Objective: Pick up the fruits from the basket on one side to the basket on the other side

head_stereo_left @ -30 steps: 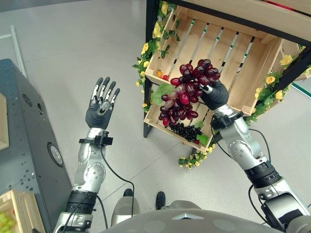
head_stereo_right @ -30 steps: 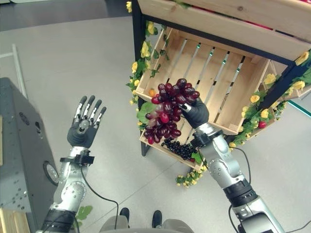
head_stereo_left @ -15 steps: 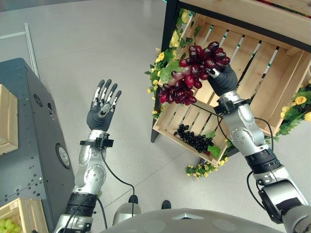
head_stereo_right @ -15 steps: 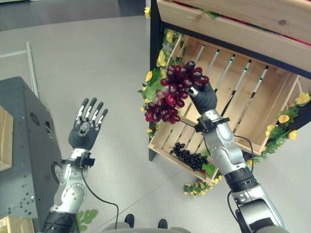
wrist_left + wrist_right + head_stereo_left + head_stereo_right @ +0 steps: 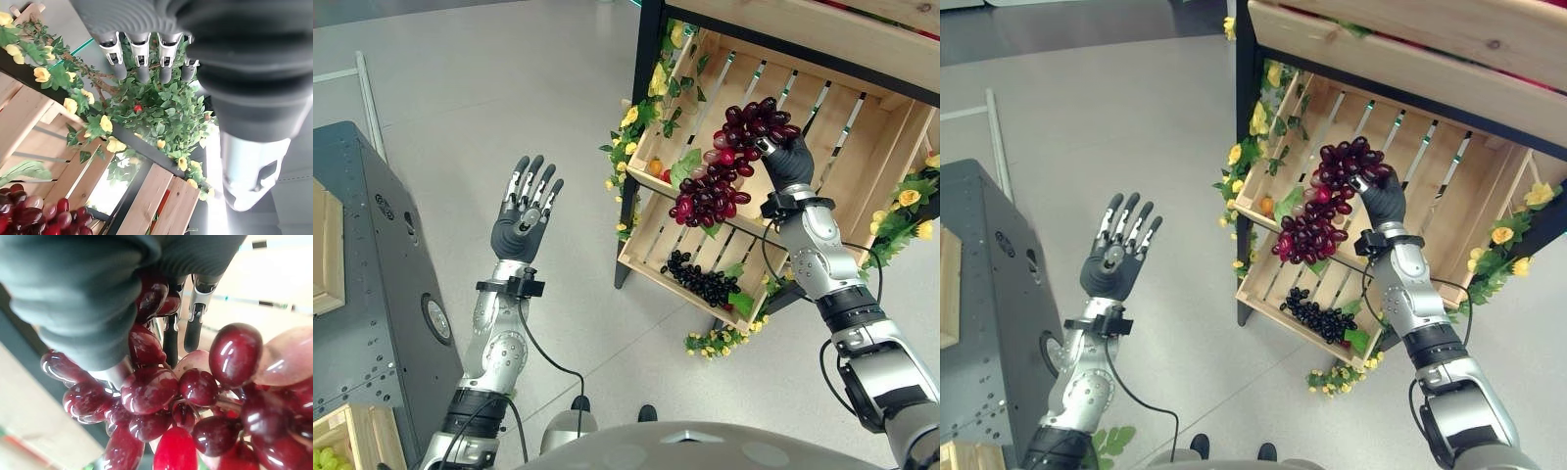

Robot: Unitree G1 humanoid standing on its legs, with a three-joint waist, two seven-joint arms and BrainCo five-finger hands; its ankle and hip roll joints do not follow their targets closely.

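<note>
Left eye view: one red grape bunch (image 5: 724,162)

Ahead of you stands a black-framed shelf (image 5: 649,59) trimmed with a garland of yellow flowers and green leaves (image 5: 631,162). More of the same garland (image 5: 717,342) lies on the pale grey floor (image 5: 489,88) at the shelf's foot. To your left sits a dark grey perforated metal cabinet (image 5: 372,294).

Bright, even overhead light, soft shadows on the floor (image 5: 509,88). Glossy highlights on the red grapes (image 5: 146,391), perhaps slightly blurred close up. Blown-out backlight past the foliage (image 5: 161,112).
</note>
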